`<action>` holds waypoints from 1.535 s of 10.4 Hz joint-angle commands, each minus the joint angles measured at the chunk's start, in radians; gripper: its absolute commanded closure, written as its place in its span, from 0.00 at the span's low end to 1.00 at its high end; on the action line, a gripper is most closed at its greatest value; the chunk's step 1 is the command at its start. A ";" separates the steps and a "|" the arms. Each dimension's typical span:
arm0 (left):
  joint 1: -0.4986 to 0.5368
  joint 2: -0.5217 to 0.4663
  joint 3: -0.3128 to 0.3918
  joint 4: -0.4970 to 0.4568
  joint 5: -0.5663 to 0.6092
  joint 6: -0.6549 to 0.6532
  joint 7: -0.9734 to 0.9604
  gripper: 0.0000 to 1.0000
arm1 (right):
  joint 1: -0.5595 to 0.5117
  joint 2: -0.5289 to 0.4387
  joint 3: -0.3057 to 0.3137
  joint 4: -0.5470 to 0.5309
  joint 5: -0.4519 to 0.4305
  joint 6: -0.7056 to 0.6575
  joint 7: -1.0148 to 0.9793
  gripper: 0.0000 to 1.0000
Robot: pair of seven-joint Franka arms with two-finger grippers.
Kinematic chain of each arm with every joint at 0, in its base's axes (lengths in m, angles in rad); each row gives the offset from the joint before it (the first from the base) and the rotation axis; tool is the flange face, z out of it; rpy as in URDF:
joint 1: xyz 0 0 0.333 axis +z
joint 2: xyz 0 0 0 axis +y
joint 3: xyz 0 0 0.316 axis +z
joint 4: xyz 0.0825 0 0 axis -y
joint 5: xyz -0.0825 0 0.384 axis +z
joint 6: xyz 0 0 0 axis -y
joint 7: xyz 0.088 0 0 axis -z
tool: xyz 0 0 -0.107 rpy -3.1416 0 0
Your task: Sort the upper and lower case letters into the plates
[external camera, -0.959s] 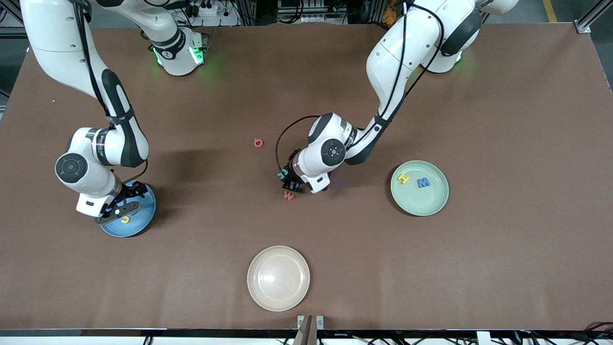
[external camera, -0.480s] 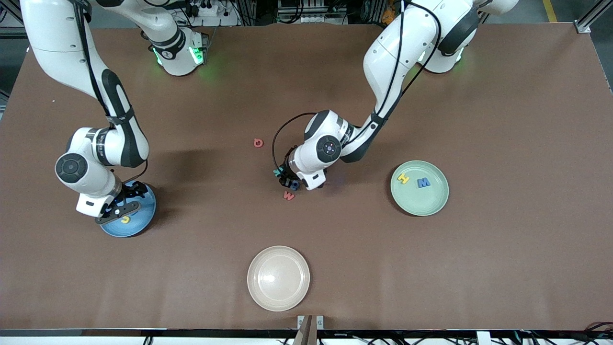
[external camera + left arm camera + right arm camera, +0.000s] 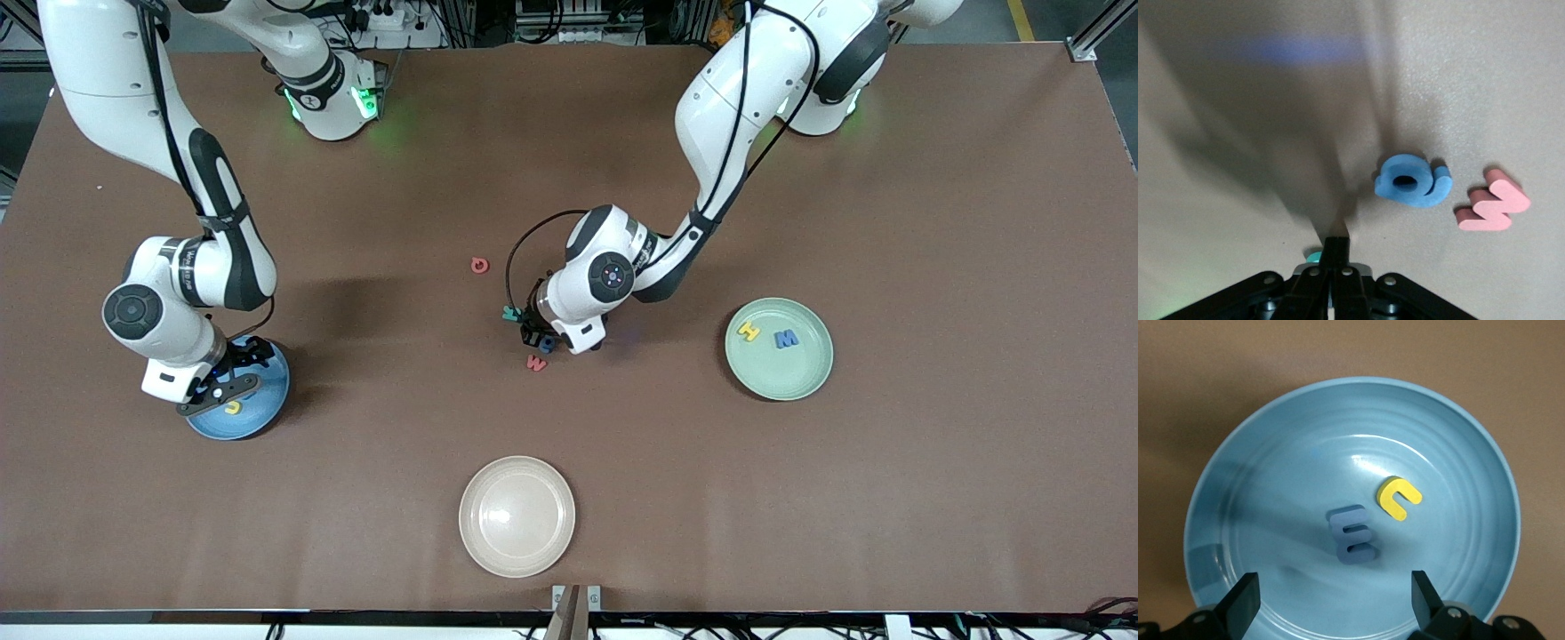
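My left gripper (image 3: 532, 335) (image 3: 1336, 248) is low over the middle of the table with its jaws shut flat together. A teal letter (image 3: 511, 312) (image 3: 1313, 256) lies against the outside of one finger, not between them. A blue letter (image 3: 1411, 181) and a red w (image 3: 536, 362) (image 3: 1491, 205) lie on the table close by. Another red letter (image 3: 480, 265) lies farther from the camera. My right gripper (image 3: 222, 384) (image 3: 1333, 600) hangs open over the light blue plate (image 3: 267, 404) (image 3: 1238, 487), which holds a yellow letter (image 3: 233, 407) (image 3: 1399, 497) and a blue-grey E (image 3: 1353, 535). The pale green plate (image 3: 782, 378) holds a yellow H (image 3: 749, 332) and a blue M (image 3: 786, 339).
A cream-white plate (image 3: 516, 516) sits near the table's front edge, nearer the camera than the loose letters. The left arm's forearm slants over the table between its base and the letters.
The left gripper's jaws closed fully and the hand shifted slightly toward the right arm's end. The teal letter slid a little the same way. The right arm has not moved.
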State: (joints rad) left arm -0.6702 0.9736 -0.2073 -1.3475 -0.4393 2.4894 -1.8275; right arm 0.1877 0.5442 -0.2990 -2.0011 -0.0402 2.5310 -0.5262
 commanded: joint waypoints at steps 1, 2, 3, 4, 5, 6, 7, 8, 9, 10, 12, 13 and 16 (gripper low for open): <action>0.014 0.013 -0.001 0.011 -0.006 -0.003 0.024 1.00 | -0.002 0.003 0.001 0.005 -0.009 0.003 -0.009 0.00; 0.021 0.010 -0.004 0.011 -0.007 -0.010 0.039 1.00 | -0.001 0.003 0.001 0.005 -0.009 0.002 -0.009 0.00; 0.026 0.008 -0.004 0.013 -0.007 -0.030 0.039 1.00 | -0.002 0.003 0.001 0.005 -0.009 0.003 -0.009 0.00; 0.040 0.007 -0.007 0.014 -0.007 -0.049 0.040 1.00 | -0.002 0.003 0.001 0.007 -0.009 0.003 -0.009 0.00; 0.046 0.001 -0.012 0.018 -0.007 -0.064 0.050 1.00 | -0.002 0.003 0.001 0.007 -0.009 0.003 -0.009 0.00; 0.050 -0.001 -0.012 0.018 -0.006 -0.073 0.071 0.97 | -0.002 0.003 0.001 0.005 -0.009 0.003 -0.009 0.00; 0.054 -0.012 -0.009 0.019 0.001 -0.095 0.092 0.87 | -0.002 0.005 0.001 0.005 -0.009 0.005 -0.009 0.00; 0.084 -0.036 -0.012 0.019 0.001 -0.148 0.117 0.54 | -0.005 0.011 0.001 0.005 -0.009 0.005 -0.009 0.00; 0.112 -0.073 -0.011 0.018 0.002 -0.203 0.135 0.15 | -0.013 0.013 0.001 0.005 -0.009 0.006 -0.009 0.00; 0.124 -0.105 -0.001 0.018 0.005 -0.249 0.158 0.00 | -0.014 0.019 0.001 0.007 -0.009 0.008 -0.011 0.00; 0.184 -0.159 -0.004 0.010 0.008 -0.358 0.347 0.00 | -0.019 0.019 0.001 0.030 -0.009 0.005 -0.038 0.00; 0.214 -0.180 -0.001 0.010 0.008 -0.430 0.475 0.00 | -0.043 0.020 0.001 0.050 -0.009 0.005 -0.093 0.00; 0.322 -0.239 -0.003 0.010 0.071 -0.599 0.742 0.00 | -0.118 0.051 0.003 0.093 0.000 0.006 -0.198 0.00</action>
State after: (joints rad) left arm -0.3927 0.7816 -0.2030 -1.3069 -0.4103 1.9545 -1.2017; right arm 0.1155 0.5611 -0.3079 -1.9377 -0.0404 2.5355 -0.6791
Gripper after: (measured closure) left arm 0.000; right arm 0.000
